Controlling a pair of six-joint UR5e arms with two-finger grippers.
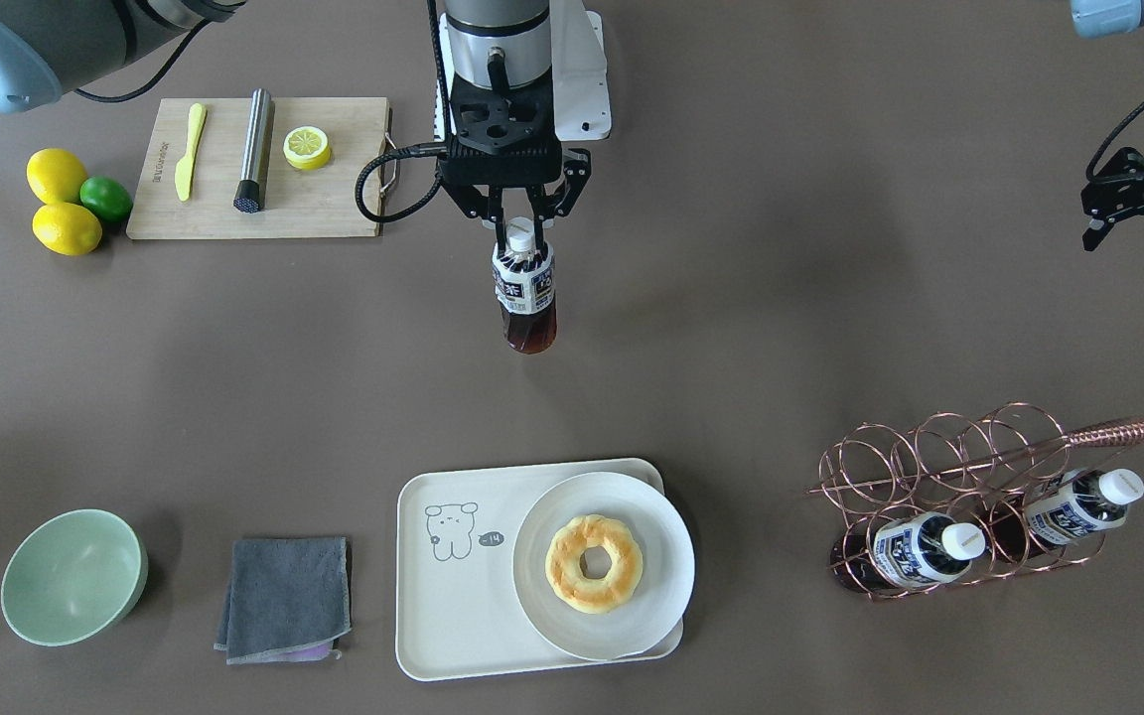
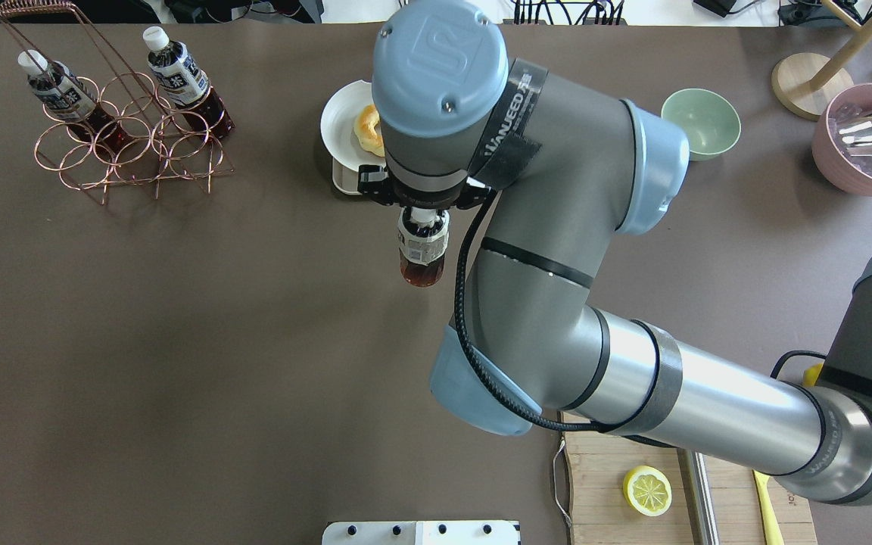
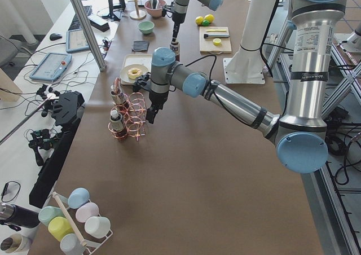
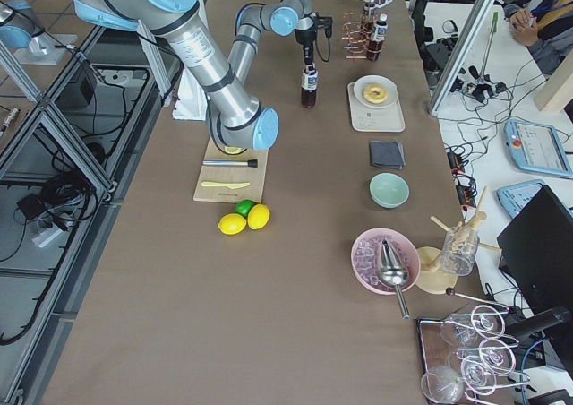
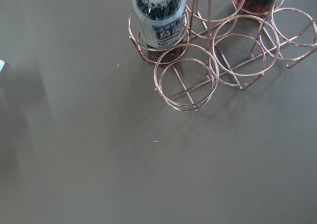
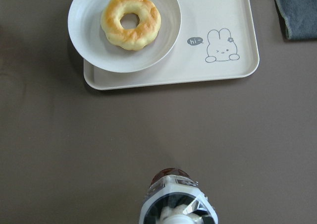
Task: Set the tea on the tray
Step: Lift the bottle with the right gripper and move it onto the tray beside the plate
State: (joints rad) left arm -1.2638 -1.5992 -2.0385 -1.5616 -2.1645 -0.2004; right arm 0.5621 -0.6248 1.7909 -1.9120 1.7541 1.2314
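My right gripper (image 1: 522, 234) is shut on the neck of a tea bottle (image 1: 524, 288) and holds it upright above bare table, between the cutting board and the tray. The bottle also shows in the overhead view (image 2: 422, 246) and at the bottom of the right wrist view (image 6: 177, 204). The cream tray (image 1: 453, 596) with the rabbit drawing lies ahead of it (image 6: 213, 16); a white plate (image 1: 632, 606) with a doughnut (image 1: 594, 563) covers half of it. My left gripper (image 1: 1143, 214) is open and empty, near the copper rack (image 1: 969, 467).
Two more tea bottles (image 1: 929, 551) (image 1: 1078, 506) stand in the rack. A wooden cutting board (image 1: 334, 199) carries a lemon half, a yellow knife and a metal cylinder. Lemons and a lime (image 1: 66, 204), a green bowl (image 1: 73, 576) and a grey cloth (image 1: 286, 596) are nearby.
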